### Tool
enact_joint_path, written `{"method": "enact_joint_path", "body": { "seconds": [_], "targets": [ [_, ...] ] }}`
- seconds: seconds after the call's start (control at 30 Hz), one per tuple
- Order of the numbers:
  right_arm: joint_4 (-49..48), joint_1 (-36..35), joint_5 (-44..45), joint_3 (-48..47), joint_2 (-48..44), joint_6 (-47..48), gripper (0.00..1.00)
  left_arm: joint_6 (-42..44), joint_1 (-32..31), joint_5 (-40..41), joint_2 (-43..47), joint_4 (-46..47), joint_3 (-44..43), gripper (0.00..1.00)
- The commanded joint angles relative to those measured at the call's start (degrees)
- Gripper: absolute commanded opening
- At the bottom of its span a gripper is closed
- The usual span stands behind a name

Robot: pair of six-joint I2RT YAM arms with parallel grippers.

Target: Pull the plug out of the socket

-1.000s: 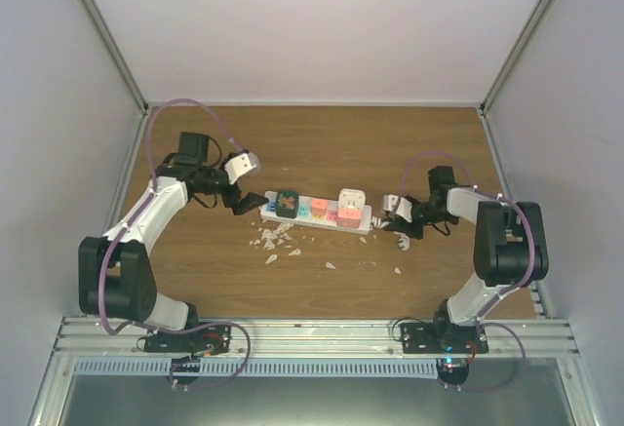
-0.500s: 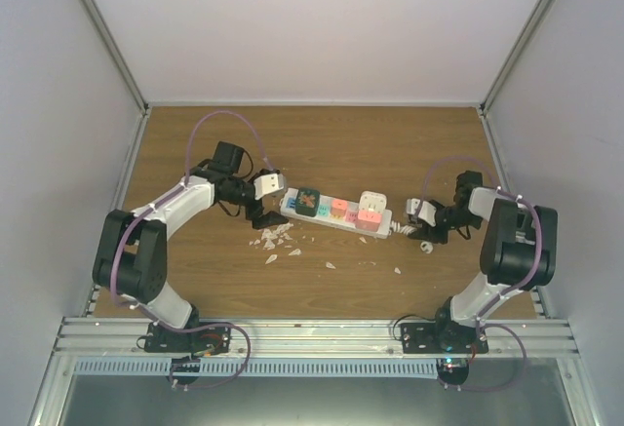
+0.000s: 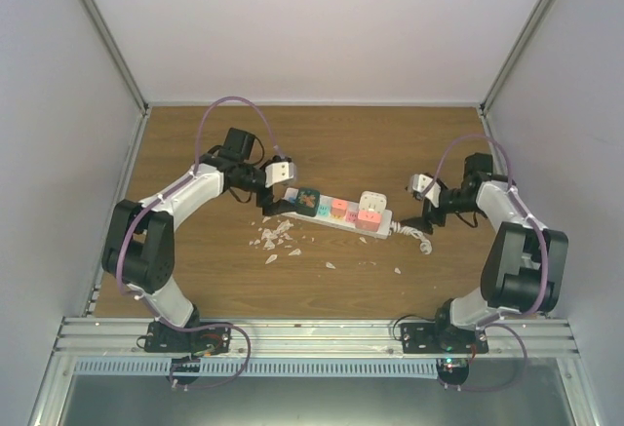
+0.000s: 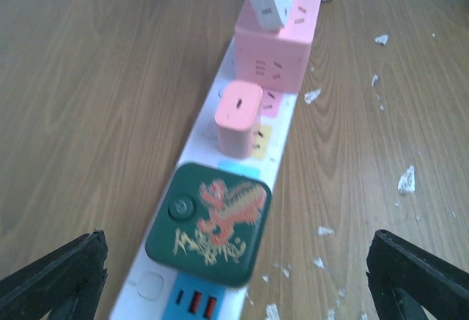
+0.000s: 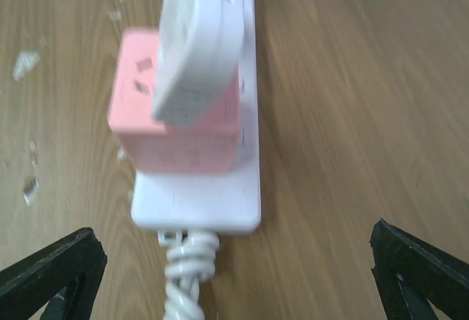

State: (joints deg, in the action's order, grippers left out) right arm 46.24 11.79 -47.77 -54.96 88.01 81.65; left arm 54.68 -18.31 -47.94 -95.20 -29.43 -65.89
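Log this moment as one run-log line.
left fingers: open, at green adapter end | right fingers: open, at cord end | socket: flat on table | pink plug, pink cube: plugged in | white plug: atop cube | held: nothing

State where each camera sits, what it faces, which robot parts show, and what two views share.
Top external: overhead from the near edge, looking down at the table; left arm and right arm show.
Left wrist: looking along the socket from the green plug; open jaws at the corners.
Right wrist: facing the socket's cord end; open jaws at the corners.
Both wrist views share the pink adapter.
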Motion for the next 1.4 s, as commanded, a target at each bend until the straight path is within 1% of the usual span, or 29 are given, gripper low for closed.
{"method": "enact_joint_path", "body": {
  "seconds": [0.0, 0.2, 0.37, 0.4, 0.47, 0.57, 0.63, 0.67, 0.73, 0.77, 0.8, 0.83, 0.87, 0.9, 0.93, 1.07, 1.23, 1.37],
  "targets": [
    [-1.94, -2.48, -11.8, 0.43, -2.62, -4.23, 1.0, 0.12, -1.55, -3.18, -1.29, 0.68, -4.07, 0.96],
    [-12.58, -8.05, -10.0, 5.36, -2.04, -10.86, 1.0, -1.24, -2.32, -3.75, -0.5, 1.22, -5.07, 0.97],
    [-18.51, -11.71, -7.67, 8.1, 0.79, -13.37, 0.97, -1.83, -2.43, -3.46, 1.66, 2.27, -2.23, 0.97],
    [-19.29, -11.7, -7.79, 8.27, 1.55, -13.98, 0.96, -1.92, -2.5, -3.39, 2.21, 2.71, -1.35, 0.97],
    [-20.81, -14.5, -7.91, 8.38, 3.2, -15.01, 0.93, -2.26, -2.65, -3.15, 3.25, 3.44, 0.05, 0.96],
    [-23.0, -15.86, -7.86, 8.08, 5.28, -16.48, 0.84, -2.21, -2.93, -3.6, 4.34, 3.95, 1.64, 0.95],
    [-24.33, -16.45, -8.24, 7.66, 6.31, -17.26, 0.79, -2.07, -3.27, -3.77, 4.85, 4.03, 2.5, 0.94],
    [-24.65, -16.74, -8.66, 7.41, 6.87, -17.53, 0.78, -1.77, -3.58, -3.81, 4.99, 4.03, 2.79, 0.92],
    [-24.7, -17.6, -9.42, 6.75, 7.75, -17.57, 0.76, -1.13, -4.21, -4.03, 5.14, 3.42, 2.96, 0.86],
    [-24.52, -18.02, -9.83, 6.45, 8.01, -17.35, 0.74, -0.83, -4.65, -4.27, 5.16, 3.07, 2.89, 0.83],
    [-24.68, -18.49, -10.13, 6.37, 8.29, -17.34, 0.68, -0.74, -4.9, -4.48, 5.12, 2.87, 2.84, 0.81],
    [-25.54, -18.99, -10.14, 6.58, 8.44, -17.57, 0.56, -0.77, -5.24, -4.69, 5.24, 2.91, 2.86, 0.78],
    [-26.84, -19.47, -9.99, 6.92, 8.53, -18.16, 0.49, -0.9, -5.67, -4.88, 5.28, 3.03, 2.79, 0.76],
    [-28.05, -20.01, -9.67, 7.27, 8.48, -18.78, 0.44, -1.12, -6.03, -5.01, 5.33, 3.36, 2.85, 0.74],
    [-28.67, -20.59, -9.36, 7.35, 8.49, -18.99, 0.42, -1.35, -6.51, -5.01, 5.37, 3.79, 2.87, 0.73],
    [-27.86, -22.3, -9.79, 6.19, 9.17, -18.53, 0.39, -2.13, -8.18, -4.85, 5.13, 4.61, 2.84, 0.71],
    [-26.86, -26.46, -5.02, 3.98, 10.33, -18.77, 0.39, -3.65, -9.9, -4.77, 5.04, 5.53, 3.09, 0.71],
    [-26.16, -28.75, -2.53, 2.93, 10.11, -20.85, 0.4, -4.36, -10.22, -4.42, 4.85, 5.45, 2.96, 0.7]
  ]
}}
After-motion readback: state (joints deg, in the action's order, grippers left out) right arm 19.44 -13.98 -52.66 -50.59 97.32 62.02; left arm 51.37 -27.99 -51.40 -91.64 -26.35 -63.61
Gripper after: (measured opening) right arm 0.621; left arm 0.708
